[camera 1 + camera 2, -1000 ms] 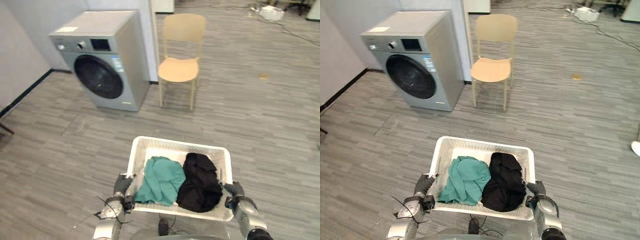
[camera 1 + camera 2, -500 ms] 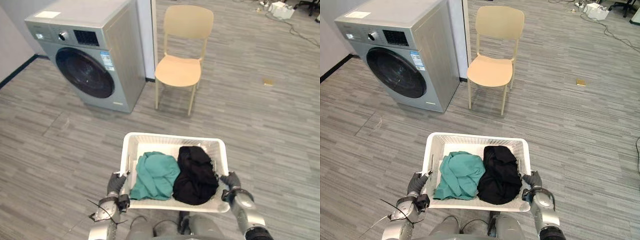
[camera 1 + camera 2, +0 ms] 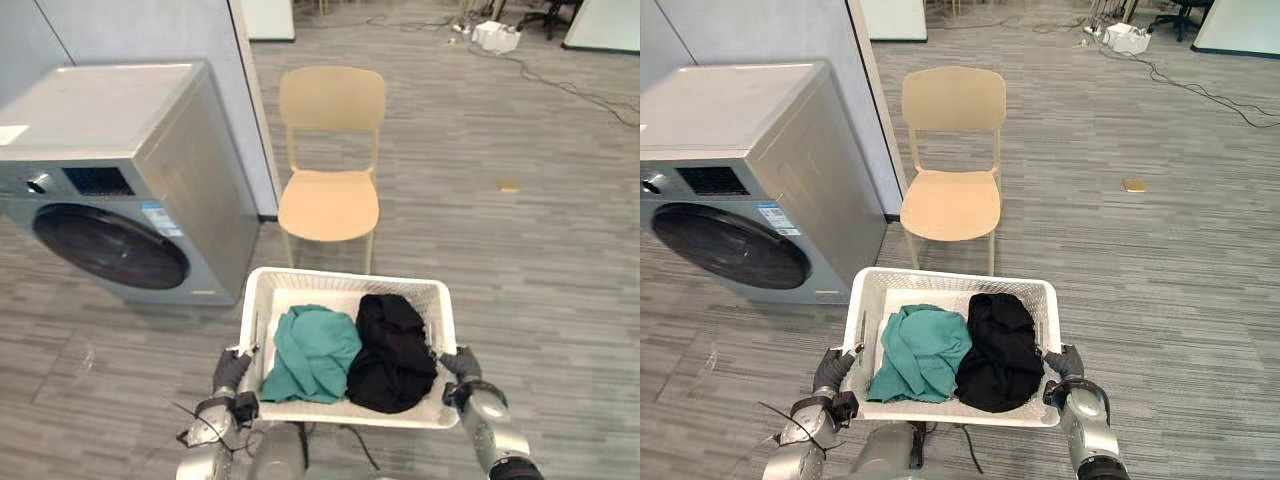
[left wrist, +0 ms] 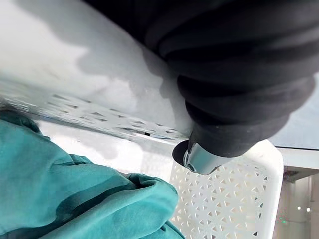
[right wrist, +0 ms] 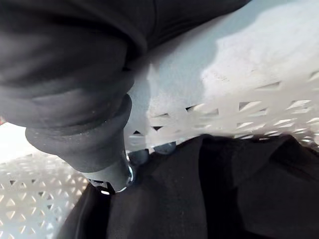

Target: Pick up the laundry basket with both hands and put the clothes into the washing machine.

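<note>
A white laundry basket hangs low in front of me, off the floor. In it a teal garment lies on the left and a black garment on the right. My left hand grips the basket's left rim, and my right hand grips the right rim. In the left wrist view a thumb hooks over the rim above the teal garment. The right wrist view has a thumb inside the rim beside the black garment. The grey washing machine stands ahead on the left with its round door shut.
A beige chair stands straight ahead, just past the basket and right of the washer. A blue-grey wall panel rises behind the washer. Cables and a white box lie on the floor far back right. A small tan object lies on the floor to the right.
The camera has moved: the washer and chair now look nearer, and the washer sits further left. The basket stays in both hands with the clothes as they were.
</note>
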{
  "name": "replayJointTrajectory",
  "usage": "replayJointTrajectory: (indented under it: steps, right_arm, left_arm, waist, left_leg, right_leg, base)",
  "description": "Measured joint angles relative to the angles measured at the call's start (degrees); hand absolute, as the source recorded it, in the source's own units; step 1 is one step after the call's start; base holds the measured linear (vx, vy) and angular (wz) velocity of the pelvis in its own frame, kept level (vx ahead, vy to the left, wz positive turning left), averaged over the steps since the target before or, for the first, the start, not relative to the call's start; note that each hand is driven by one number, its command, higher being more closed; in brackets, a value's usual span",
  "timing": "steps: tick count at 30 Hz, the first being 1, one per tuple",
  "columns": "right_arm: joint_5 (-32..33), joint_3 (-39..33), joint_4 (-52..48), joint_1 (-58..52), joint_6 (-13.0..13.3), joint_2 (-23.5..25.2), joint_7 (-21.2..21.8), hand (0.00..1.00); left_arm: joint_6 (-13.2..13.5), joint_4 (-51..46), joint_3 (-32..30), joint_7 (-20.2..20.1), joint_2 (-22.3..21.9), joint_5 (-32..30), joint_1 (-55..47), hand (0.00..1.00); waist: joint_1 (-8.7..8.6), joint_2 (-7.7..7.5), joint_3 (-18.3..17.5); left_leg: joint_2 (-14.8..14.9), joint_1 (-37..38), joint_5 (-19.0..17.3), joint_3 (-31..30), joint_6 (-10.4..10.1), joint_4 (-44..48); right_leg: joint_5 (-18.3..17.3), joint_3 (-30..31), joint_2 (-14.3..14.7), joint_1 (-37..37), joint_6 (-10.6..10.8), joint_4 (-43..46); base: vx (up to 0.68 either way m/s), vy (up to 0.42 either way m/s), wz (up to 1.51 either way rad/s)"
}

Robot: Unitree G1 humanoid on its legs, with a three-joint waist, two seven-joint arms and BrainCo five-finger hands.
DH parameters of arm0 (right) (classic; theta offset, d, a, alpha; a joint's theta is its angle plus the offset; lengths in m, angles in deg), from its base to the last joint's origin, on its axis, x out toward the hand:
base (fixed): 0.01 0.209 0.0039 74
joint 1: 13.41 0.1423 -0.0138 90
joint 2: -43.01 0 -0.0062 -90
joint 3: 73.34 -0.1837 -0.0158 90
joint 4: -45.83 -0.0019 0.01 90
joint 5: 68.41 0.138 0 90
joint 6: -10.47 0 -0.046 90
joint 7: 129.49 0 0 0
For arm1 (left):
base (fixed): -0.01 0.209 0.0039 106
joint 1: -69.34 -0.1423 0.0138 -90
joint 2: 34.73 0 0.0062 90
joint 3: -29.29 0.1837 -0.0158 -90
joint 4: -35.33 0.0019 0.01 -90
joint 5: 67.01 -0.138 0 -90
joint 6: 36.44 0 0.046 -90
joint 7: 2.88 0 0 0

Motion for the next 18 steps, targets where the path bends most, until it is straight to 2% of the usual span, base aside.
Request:
replayJointTrajectory:
  steps: [1,2,3,4,6,7,8,9,10,11,12,13,15,16,17,18]
  right_arm:
    - [0.0,-0.2,0.1,-0.1,0.0,0.3,0.0,1.00]
    - [0.0,-0.3,0.2,-0.3,0.0,0.8,0.0,1.00]
    - [0.0,-0.3,0.2,-0.3,0.0,0.9,0.0,1.00]
    - [0.0,-0.3,0.2,-0.3,0.0,1.1,-0.1,1.00]
    - [0.0,-0.3,0.2,0.2,0.1,1.8,0.0,1.00]
    - [0.0,-0.3,-0.2,0.5,0.2,2.0,0.0,1.00]
    - [0.0,-0.4,-0.2,0.9,0.2,2.3,0.0,1.00]
    - [0.1,-0.3,-0.2,0.7,0.1,2.8,0.0,1.00]
    - [0.2,-0.4,-0.3,0.4,0.1,3.0,-0.1,1.00]
    - [0.4,-1.1,-0.2,-0.3,0.1,3.0,-0.4,1.00]
    - [0.3,-1.8,-0.4,-1.4,0.1,2.4,-1.0,1.00]
    - [0.3,-1.9,-0.5,-1.8,0.0,1.7,-1.1,1.00]
    - [0.3,-1.9,-0.8,-1.7,0.0,1.2,-1.2,1.00]
    - [0.3,-1.3,-2.8,-2.4,0.0,0.7,-1.2,1.00]
    - [0.3,-0.9,-3.9,-2.7,0.0,0.5,-1.2,1.00]
    - [0.4,0.0,-6.9,-3.7,0.0,-0.5,-1.2,1.00]
  left_arm:
    - [-0.2,0.0,0.0,0.0,0.2,-0.3,0.2,1.00]
    - [-0.4,0.0,0.0,0.1,0.9,-1.0,0.5,1.00]
    - [-0.4,0.1,0.0,0.1,1.1,-1.4,0.8,1.00]
    - [-0.3,0.1,-0.1,0.1,1.1,-1.6,0.8,1.00]
    - [-0.2,-0.7,-0.4,0.1,1.4,-1.7,0.9,1.00]
    - [-0.1,-1.1,-0.4,0.1,1.4,-1.7,1.2,1.00]
    - [-0.1,-1.0,-0.6,0.1,1.9,-1.7,1.5,1.00]
    - [-0.1,-1.0,-0.3,0.1,2.7,-1.7,1.6,1.00]
    - [-0.1,-1.0,-0.1,0.1,3.1,-1.7,1.7,1.00]
    - [-0.2,-0.5,0.9,0.1,3.7,-1.7,2.4,1.00]
    - [-0.5,-0.2,2.0,0.2,2.8,-1.8,2.4,1.00]
    - [-0.6,0.0,2.3,0.3,1.8,-2.4,2.2,1.00]
    - [-0.6,0.0,2.1,0.5,1.1,-2.8,2.3,1.00]
    - [-0.6,-0.3,1.6,0.7,0.3,-2.7,2.0,1.00]
    - [-0.5,-1.0,1.3,0.8,-0.2,-2.7,1.5,1.00]
    - [-0.2,-2.8,1.0,0.8,-0.9,-2.7,0.2,1.00]
  waist:
    - [-0.33,-0.32,0.2]
    - [-1.66,-0.64,0.6]
    - [-1.85,-0.37,1.0]
    - [-2.05,-0.05,1.2]
    - [-2.48,1.23,1.3]
    - [-2.45,1.46,1.4]
    - [-2.29,1.38,1.4]
    - [-2.53,1.54,1.3]
    - [-2.60,1.17,1.0]
    - [-3.29,0.44,1.0]
    - [-3.29,1.02,0.8]
    - [-2.63,2.60,0.1]
    - [-2.69,2.86,0.1]
    - [-2.66,3.04,0.3]
    - [-2.68,3.37,0.5]
    - [-2.09,4.29,1.0]
  left_leg:
    - [-0.7,1.6,-0.8,0.0,0.5,-0.5]
    - [-1.9,5.7,-2.2,-0.5,1.9,-1.9]
    - [-2.0,8.6,-2.7,-0.8,2.4,-3.0]
    - [-2.0,10.6,-2.7,-0.8,2.4,-4.1]
    - [-1.6,16.3,-2.8,-0.7,2.4,-9.4]
    - [-1.5,18.1,-3.7,-0.3,2.1,-11.4]
    - [-1.4,19.5,-4.4,0.4,1.8,-12.4]
    - [-0.8,20.1,-5.5,0.7,0.8,-12.7]
    - [-1.0,20.2,-5.9,0.6,0.3,-12.8]
    - [-1.2,21.3,-7.4,-1.1,-0.4,-12.5]
    - [-0.1,22.9,-8.6,-2.3,-1.6,-12.6]
    - [1.7,23.4,-8.8,-2.4,-2.0,-12.1]
    - [3.3,21.5,-8.6,-2.7,-2.3,-6.2]
    - [4.7,17.2,-8.3,-2.7,-2.5,6.5]
    - [5.9,14.9,-7.4,-2.8,-2.6,13.0]
    - [9.0,9.2,-2.2,-2.9,-3.0,28.2]
  right_leg:
    - [3.5,0.2,-1.0,-2.4,-0.8,6.1]
    - [7.3,2.1,-1.7,-7.6,-2.7,19.7]
    - [5.7,2.6,-1.2,-10.1,-2.6,24.8]
    - [4.4,1.9,-0.9,-11.4,-2.9,25.8]
    - [0.7,-4.2,-0.7,-16.0,-2.9,18.8]
    - [0.5,-6.9,-0.4,-18.1,-3.1,12.2]
    - [1.2,-8.8,0.9,-20.1,-2.9,1.5]
    - [5.4,-8.5,3.8,-19.7,-2.2,-13.2]
    - [8.2,-7.8,4.6,-19.7,-1.6,-19.1]
    - [13.7,-5.9,4.7,-19.7,-1.8,-21.0]
    - [18.0,-6.1,5.5,-18.9,-4.3,-19.9]
    - [15.9,-7.7,6.8,-18.5,-4.5,-19.0]
    - [13.7,-9.2,7.8,-16.8,-5.6,-18.7]
    - [11.5,-10.7,8.8,-13.4,-6.2,-19.4]
    - [10.9,-11.2,9.5,-11.6,-6.8,-19.7]
    - [9.0,-11.5,11.3,-7.3,-7.9,-20.5]
  base:
    - [0.60,0.370,0.36]
    - [0.47,0.233,0.48]
    - [0.45,0.209,0.46]
    - [0.42,0.173,0.20]
    - [0.39,0.108,0.06]
    - [0.37,0.013,-0.13]
    - [0.35,-0.053,-0.16]
    - [0.40,-0.107,-0.04]
    - [0.33,-0.135,0.41]
    - [0.51,-0.296,0.66]
    - [0.51,-0.298,0.61]
    - [0.62,-0.346,0.37]
    - [0.36,-0.209,0.29]
    - [0.31,-0.237,0.36]
    - [0.54,-0.378,0.27]
    - [0.37,-0.230,0.03]
